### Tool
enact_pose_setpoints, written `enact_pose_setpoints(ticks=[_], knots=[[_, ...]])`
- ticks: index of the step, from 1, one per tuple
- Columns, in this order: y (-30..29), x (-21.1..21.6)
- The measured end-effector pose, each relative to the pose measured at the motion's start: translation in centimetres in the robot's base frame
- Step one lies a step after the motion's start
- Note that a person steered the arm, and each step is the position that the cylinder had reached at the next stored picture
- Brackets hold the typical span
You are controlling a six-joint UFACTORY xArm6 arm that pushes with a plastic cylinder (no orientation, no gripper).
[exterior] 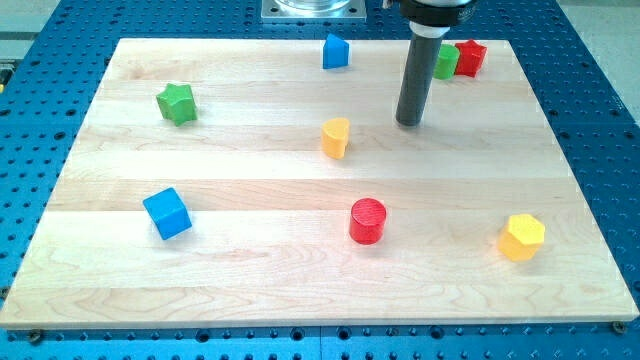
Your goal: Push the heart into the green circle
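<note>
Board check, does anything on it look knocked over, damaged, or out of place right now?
Nothing stands out. The blocks sit flat on the wooden board, well apart, except the green circle and the red block, which sit close together at the view's top right. My tip rests right of the yellow heart, not touching it.

Yellow heart (336, 138) — my tip (409, 122) near it, on the view's right; green circle (446, 62) behind the tip, beside a red block (471, 57).

Pale wooden board (300, 280) on blue perforated table (600, 90).
</note>
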State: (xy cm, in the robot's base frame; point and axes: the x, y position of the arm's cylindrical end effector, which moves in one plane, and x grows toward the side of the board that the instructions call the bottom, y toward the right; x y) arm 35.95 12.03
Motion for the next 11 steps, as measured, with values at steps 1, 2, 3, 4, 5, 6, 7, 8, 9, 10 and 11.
enact_pose_setpoints(ticks=[1,2,3,4,5,6,7,8,9,10,11], knots=[[0.0,0.3],[0.5,1.0],[-1.4,5.1],[-8.3,8.0],[-15.1,11.4],[-11.6,6.4],[-9.3,1.4],[-7.3,1.0],[-3.1,0.2],[1.2,-1.1],[3.0,-3.4]])
